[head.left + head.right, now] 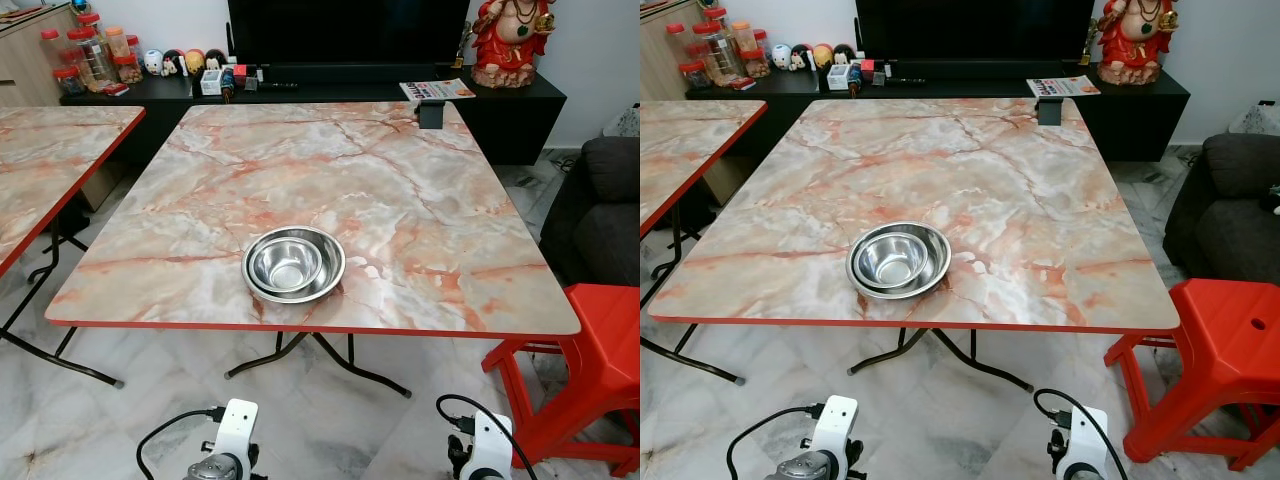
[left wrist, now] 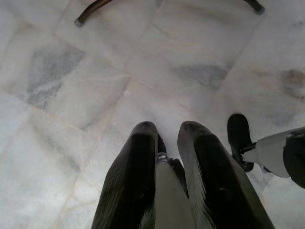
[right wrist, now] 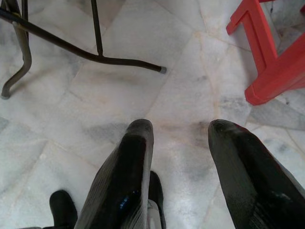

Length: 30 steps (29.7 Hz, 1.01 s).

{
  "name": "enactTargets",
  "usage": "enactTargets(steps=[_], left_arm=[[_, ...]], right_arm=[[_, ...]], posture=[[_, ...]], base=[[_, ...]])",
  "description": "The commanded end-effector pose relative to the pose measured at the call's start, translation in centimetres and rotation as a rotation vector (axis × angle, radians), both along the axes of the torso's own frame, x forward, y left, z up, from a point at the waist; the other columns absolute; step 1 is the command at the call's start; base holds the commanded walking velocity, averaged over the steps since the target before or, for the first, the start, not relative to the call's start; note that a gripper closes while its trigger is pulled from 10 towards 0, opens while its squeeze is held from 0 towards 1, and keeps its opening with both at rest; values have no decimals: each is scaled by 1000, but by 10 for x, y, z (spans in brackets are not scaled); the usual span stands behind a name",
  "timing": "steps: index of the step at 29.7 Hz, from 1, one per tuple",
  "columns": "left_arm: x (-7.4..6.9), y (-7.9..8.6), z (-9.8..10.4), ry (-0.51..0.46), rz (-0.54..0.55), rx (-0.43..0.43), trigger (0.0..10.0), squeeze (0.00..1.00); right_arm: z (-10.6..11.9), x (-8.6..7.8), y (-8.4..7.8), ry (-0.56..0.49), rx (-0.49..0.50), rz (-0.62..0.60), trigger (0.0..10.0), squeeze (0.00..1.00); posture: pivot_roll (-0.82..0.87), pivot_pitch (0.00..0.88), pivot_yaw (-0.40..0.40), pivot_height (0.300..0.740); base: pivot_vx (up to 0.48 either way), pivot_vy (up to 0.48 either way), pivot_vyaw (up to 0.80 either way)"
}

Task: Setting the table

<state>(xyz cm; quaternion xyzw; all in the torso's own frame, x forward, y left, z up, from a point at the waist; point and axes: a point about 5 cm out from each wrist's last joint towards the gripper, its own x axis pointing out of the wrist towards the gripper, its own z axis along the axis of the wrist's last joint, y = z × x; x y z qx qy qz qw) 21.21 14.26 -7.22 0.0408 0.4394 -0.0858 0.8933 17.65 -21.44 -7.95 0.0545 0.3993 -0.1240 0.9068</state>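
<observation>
Stacked bowls (image 1: 294, 264) wait at the table's (image 1: 420, 200) near edge; my left tool (image 2: 167, 131) hangs nearly closed, right tool (image 3: 181, 131) spread, both empty.

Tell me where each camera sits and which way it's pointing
Left eye view: on the head, looking forward and down at the marble table and steel bowls; both wrists show at the bottom.
Right eye view: same scene, shifted sideways.
Left wrist view: along the left gripper, down at the floor.
Right wrist view: along the right gripper, down at the floor.
Shared: the red stool appears in eye and right wrist views.
</observation>
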Motion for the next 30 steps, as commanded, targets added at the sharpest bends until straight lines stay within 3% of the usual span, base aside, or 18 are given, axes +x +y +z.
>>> enactTargets(steps=[1,30], left_arm=[[-8,6,-5,35,19,10,10000,0],[-10,16,-5,40,27,25,10000,0]], right_arm=[[-1,-1,3,7,4,0,10000,0],[-3,-1,11,15,19,9,10000,0]], posture=[[-103,0,24,740],[-81,0,37,740]], base=[[0,345,0],[0,355,0]])
